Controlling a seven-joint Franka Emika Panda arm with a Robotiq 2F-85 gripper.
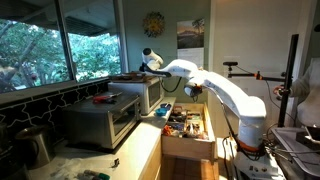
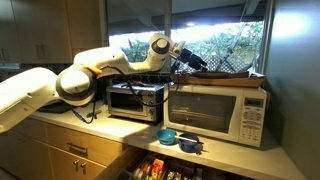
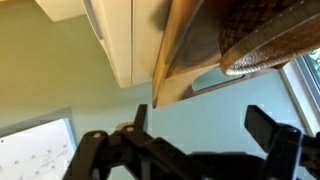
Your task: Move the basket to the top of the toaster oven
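The dark reddish-brown basket point(image 1: 130, 76) lies on top of the white box-shaped appliance point(image 1: 143, 93), and shows in both exterior views point(image 2: 222, 72). The silver toaster oven point(image 1: 102, 122) stands beside that appliance on the counter point(image 2: 135, 100). My gripper point(image 1: 152, 62) hovers at the basket's near end, just above the white appliance point(image 2: 183, 53). In the wrist view my gripper point(image 3: 205, 115) is open with nothing between the fingers. The woven basket point(image 3: 265, 40) lies beyond the fingertips. I cannot tell if a finger touches it.
A small red item point(image 1: 103, 98) lies on the toaster oven's top. An open drawer point(image 1: 186, 125) holds several items. Blue bowls point(image 2: 181, 138) sit in front of the white appliance point(image 2: 215, 112). A window point(image 1: 50, 45) runs behind the counter. A dark pot point(image 1: 35, 146) stands nearby.
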